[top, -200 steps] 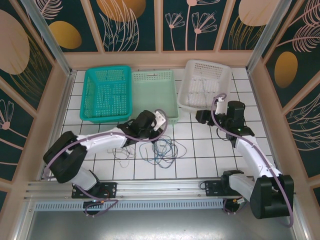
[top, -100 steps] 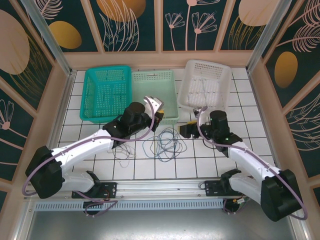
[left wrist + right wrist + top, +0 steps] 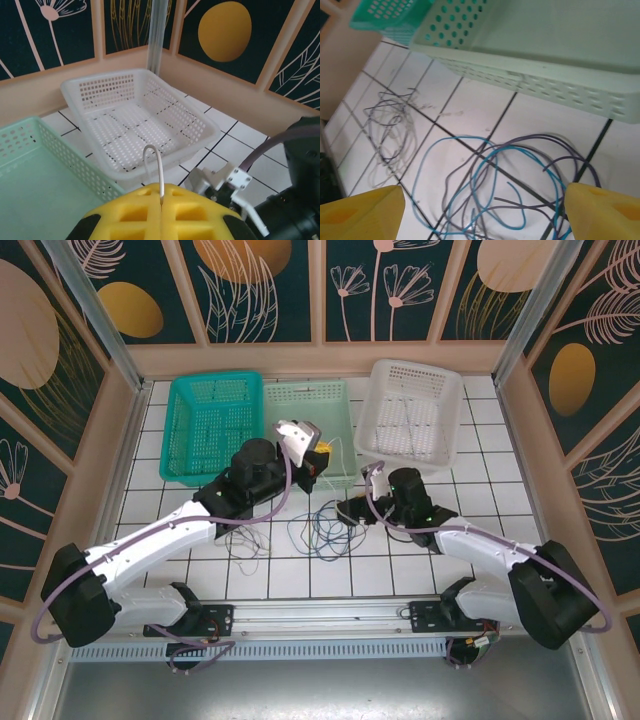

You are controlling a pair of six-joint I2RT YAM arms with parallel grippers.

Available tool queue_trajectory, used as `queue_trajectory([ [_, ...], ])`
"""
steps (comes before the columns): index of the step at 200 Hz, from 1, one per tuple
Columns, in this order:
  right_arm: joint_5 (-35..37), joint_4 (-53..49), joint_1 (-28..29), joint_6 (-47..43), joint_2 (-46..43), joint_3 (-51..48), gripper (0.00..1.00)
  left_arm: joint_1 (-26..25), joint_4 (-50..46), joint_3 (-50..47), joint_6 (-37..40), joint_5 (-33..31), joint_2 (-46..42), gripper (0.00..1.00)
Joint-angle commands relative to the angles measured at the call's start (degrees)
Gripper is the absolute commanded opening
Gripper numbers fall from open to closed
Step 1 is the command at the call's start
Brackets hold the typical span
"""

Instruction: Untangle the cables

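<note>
- From above, the cables lie in a loose blue-and-dark tangle mid-surface, just on the near side of the mint basket. The left pincer is raised over that basket's near right corner, and the right pincer sits low beside the tangle.
- The left wrist view gives what the overhead can't: the left pincer is clamped tight on a pale cable, which arches up from its pads.
- The right wrist view shows the right pincer spread wide and holding nothing, with single crossings visible in the cables.
- They look light, limp and springy, so I'd pinch an outer loop.
</note>
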Motion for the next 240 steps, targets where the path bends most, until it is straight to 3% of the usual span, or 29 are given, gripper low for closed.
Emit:
queue_trajectory([
  [1,7.37,2.32,1.01,1.97,1.67,1.34,0.84,-0.29,1.72,2.30,-0.13,-0.42,-2.48,0.00],
  [55,14.14,3.57,1.01,4.61,1.20,-0.55,0.84,-0.31,-2.61,8.57,6.03,-11.07,-3.75,0.00],
  [111,19.26,-0.67,0.43,7.19,2.01,0.03,0.83,1.25,-3.09,11.95,9.78,-22.53,3.18,0.00],
  [172,21.22,-4.03,-0.40,8.68,1.60,-0.22,0.79,10.16,-1.32,14.90,7.84,-22.25,13.92,0.00],
  [215,21.55,-5.86,-0.39,9.25,1.39,-0.33,0.74,11.28,-3.24,21.38,8.48,-19.81,23.74,0.00],
  [240,20.67,-7.55,-0.39,8.68,0.41,-0.54,0.70,11.56,-6.14,24.90,6.69,-23.78,29.34,0.00],
])
